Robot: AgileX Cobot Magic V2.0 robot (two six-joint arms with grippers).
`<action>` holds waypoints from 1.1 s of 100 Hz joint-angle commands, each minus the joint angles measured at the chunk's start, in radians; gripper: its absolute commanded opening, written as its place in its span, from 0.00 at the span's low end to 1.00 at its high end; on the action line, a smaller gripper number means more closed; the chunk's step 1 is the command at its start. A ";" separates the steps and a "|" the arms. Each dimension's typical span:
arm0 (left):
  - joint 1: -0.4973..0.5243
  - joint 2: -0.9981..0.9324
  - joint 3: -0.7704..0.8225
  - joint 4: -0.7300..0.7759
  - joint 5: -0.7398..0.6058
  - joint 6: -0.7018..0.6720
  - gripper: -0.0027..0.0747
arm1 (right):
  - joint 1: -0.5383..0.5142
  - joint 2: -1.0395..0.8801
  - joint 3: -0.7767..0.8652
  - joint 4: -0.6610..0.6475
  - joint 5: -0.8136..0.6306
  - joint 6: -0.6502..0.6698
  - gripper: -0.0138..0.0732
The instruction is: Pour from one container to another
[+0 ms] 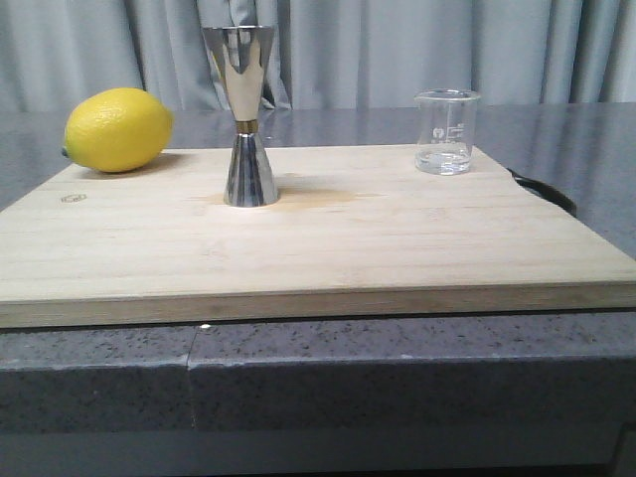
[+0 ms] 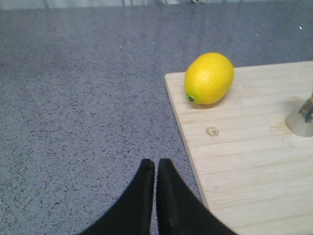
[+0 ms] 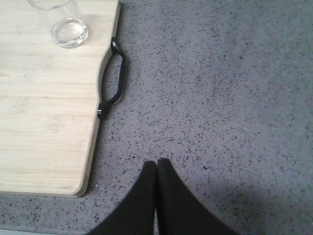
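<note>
A grey speckled counter (image 1: 99, 378) is seen under everything, and grey curtains (image 1: 397, 50) are hung behind it. On the counter a wide wooden cutting board (image 1: 318, 248) is laid flat; a black handle (image 3: 115, 81) is fixed at its right edge.

Three things are placed on the board. A lemon (image 1: 118, 129) is laid on its side near the far left corner. The steel jigger (image 1: 246, 117) is stood upright about in the middle of the board, a little to the left, with a narrow gold-toned waist between its two cones; a faint wet-looking stain is seen on the wood just beside its foot. The small glass beaker (image 1: 446, 131) is stood upright near the far right corner, well apart from the jigger, and white measuring marks are printed on its wall. A little clear liquid seems to be held at its bottom.

The left gripper (image 2: 155, 169) is held over the bare counter, beside the left edge of the board, and its black fingers are pressed together with nothing between them. The right gripper (image 3: 156, 169) is held over the counter to the right of the board, near the handle, and its fingers are also pressed together on nothing.
</note>
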 commanded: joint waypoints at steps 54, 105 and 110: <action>0.103 -0.459 0.612 -0.030 -0.643 -0.010 0.01 | -0.004 -0.004 -0.025 -0.028 -0.053 0.001 0.08; 0.105 -0.459 0.612 -0.030 -0.646 -0.010 0.01 | -0.004 -0.004 -0.025 -0.028 -0.053 0.001 0.08; 0.105 -0.459 0.612 -0.030 -0.646 -0.010 0.01 | -0.004 -0.004 -0.025 -0.028 -0.053 0.001 0.08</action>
